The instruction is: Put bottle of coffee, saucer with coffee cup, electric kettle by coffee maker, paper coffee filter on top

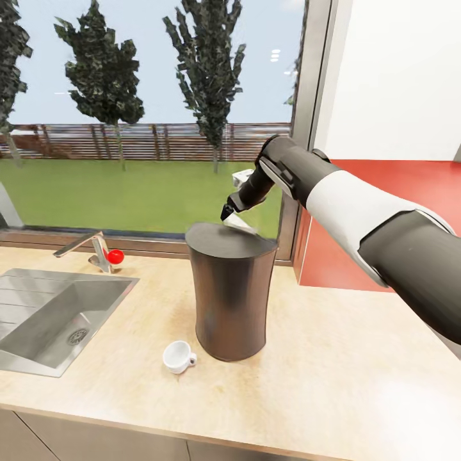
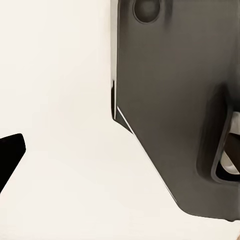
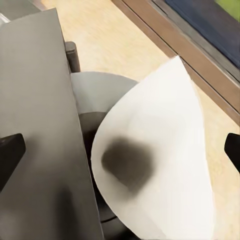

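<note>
Right wrist view: paper coffee filter (image 3: 160, 160) between parted end effector fingertips; head view: coffee cup (image 1: 178, 356) beside coffee maker (image 1: 230, 291).

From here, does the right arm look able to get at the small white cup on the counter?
Probably yes: the small white cup stands uncovered beside the tall dark grey coffee maker, nothing over it.

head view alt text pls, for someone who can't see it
The robot's right arm reaches over the tall dark grey coffee maker on the light wood countertop, its right gripper at the rim with a paper coffee filter. A white coffee cup lies beside it; a steel sink sits left.
</note>
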Available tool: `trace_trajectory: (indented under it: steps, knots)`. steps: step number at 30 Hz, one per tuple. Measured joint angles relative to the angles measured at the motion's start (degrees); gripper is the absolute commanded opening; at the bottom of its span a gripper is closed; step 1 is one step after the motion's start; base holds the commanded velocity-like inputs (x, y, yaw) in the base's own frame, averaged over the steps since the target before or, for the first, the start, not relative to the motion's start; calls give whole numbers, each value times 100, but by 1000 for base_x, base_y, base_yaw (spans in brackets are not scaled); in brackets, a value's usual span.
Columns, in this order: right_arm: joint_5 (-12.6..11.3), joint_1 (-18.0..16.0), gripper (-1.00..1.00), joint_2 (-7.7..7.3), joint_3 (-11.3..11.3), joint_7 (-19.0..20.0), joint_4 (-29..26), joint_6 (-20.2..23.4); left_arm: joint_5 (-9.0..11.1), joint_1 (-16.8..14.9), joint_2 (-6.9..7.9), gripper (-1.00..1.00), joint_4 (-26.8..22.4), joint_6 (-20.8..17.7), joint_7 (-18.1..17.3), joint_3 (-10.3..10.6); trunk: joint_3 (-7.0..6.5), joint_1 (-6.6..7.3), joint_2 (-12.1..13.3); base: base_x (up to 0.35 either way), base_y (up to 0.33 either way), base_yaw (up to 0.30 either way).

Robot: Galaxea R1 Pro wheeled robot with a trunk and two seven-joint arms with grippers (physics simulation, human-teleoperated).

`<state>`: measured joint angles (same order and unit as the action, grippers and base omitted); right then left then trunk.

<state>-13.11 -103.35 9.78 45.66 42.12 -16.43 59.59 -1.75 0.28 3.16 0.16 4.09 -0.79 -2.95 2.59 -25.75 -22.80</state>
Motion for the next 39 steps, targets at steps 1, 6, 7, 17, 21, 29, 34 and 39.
trace_trajectory:
  steps: [1, 6, 7, 17, 21, 29, 34, 39]
  knots:
    - [1, 1, 100, -4, 1, 0, 0, 1, 0, 0, 0, 100, 0, 0, 0, 0, 0, 0, 0, 0, 0, 0]
    - [4, 0, 100, -18, 8, 0, 6, 3, 0, 0, 0, 100, 0, 0, 3, 0, 0, 0, 0, 0, 0, 0]
    - [7, 0, 100, -23, 9, 0, 6, 3, 0, 0, 0, 100, 0, 0, 1, 0, 0, 0, 0, 0, 0, 0]
    - [9, 0, 100, -26, -4, 0, 1, 6, 0, 0, 0, 100, 0, 0, 6, 0, 0, 0, 0, 0, 0, 0]
    - [3, 0, 100, -26, -12, 0, -8, 8, 0, 0, 0, 100, -3, 1, 7, -5, 0, 0, 0, 0, 0, 0]
    - [4, 0, 100, -49, -20, 3, -268, 8, 0, 0, 1, 100, -15, 1, 52, -17, 0, -2, -1, -63, 9, 0]
    - [3, 2, 100, -91, -24, 1, -648, 10, 4, -1, 28, 100, -29, 5, 70, -22, -1, -2, 2, -257, 176, 0]
    - [4, 1, 100, -96, -23, 1, -682, 10, 4, -1, 42, 100, -32, 5, 71, -18, -1, -2, 2, -275, 231, 0]
